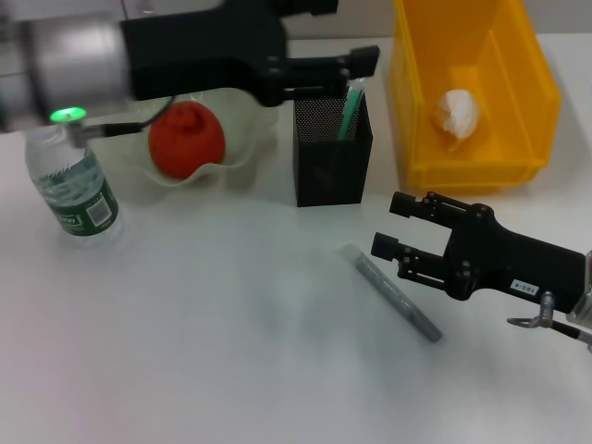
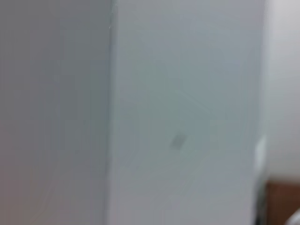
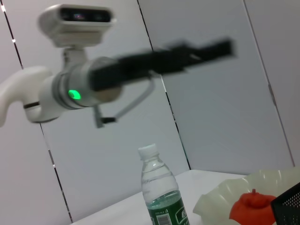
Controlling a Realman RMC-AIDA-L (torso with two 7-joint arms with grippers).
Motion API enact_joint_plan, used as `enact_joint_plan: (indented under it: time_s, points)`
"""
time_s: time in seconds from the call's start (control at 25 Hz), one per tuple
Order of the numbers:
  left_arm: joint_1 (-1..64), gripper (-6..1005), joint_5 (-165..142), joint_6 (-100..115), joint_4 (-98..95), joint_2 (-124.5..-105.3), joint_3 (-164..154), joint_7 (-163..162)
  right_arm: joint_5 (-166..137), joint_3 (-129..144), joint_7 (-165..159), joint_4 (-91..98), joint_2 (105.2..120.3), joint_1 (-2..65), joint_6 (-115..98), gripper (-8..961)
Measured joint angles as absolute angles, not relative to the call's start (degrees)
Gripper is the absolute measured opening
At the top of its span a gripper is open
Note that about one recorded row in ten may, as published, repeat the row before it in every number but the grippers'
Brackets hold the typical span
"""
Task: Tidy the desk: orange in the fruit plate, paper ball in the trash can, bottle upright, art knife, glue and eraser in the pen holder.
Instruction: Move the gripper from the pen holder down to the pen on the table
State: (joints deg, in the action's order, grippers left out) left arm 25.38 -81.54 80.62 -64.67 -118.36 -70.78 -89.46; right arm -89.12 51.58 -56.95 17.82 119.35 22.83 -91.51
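My left gripper (image 1: 361, 72) moves fast and open, high above the level of the black mesh pen holder (image 1: 331, 166), and it also shows blurred in the right wrist view as the left gripper (image 3: 201, 52). A green stick (image 1: 349, 113) leans inside the holder. The grey art knife (image 1: 393, 292) lies flat on the table. Just right of it my right gripper (image 1: 388, 225) is open and holds nothing. The orange (image 1: 185, 139) sits in the pale fruit plate (image 1: 242, 139). The bottle (image 1: 79, 190) stands upright. The paper ball (image 1: 458, 116) lies in the yellow bin (image 1: 421, 139). The eraser is out of view.
The yellow bin stands at the back right, close beside the pen holder. The right wrist view shows the bottle (image 3: 159, 197), the orange (image 3: 252, 208) in the plate (image 3: 220, 199) and a corner of the pen holder (image 3: 289, 208). Grey wall panels fill the left wrist view.
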Motion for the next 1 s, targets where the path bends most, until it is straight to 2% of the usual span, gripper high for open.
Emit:
enact_joint_plan:
  time_s: [0.28,0.56,0.8,1.0]
  points:
    - [22.06,832,-76.12,105.9,-52.3,-117.83,-59.6,-77.88,-89.12,51.6,-57.68,18.31,119.34,23.28,-92.04,689]
    - [16.78,832,-84.02,107.59,-46.16,-116.77,-58.8,-70.91,-89.42,51.98,-73.06,29.52,119.12,22.77,-94.55,688]
    - [13.21,832,-84.56,108.13,-40.6,-117.5,-58.93,-62.85,-95.78,51.53,-100.69,59.32,119.01,21.82,-100.57,689]
    - [13.23,832,-84.7,107.98,-38.03,-117.37,-59.14,-62.27,-109.86,51.92,-127.25,83.67,118.36,27.22,-102.09,689]
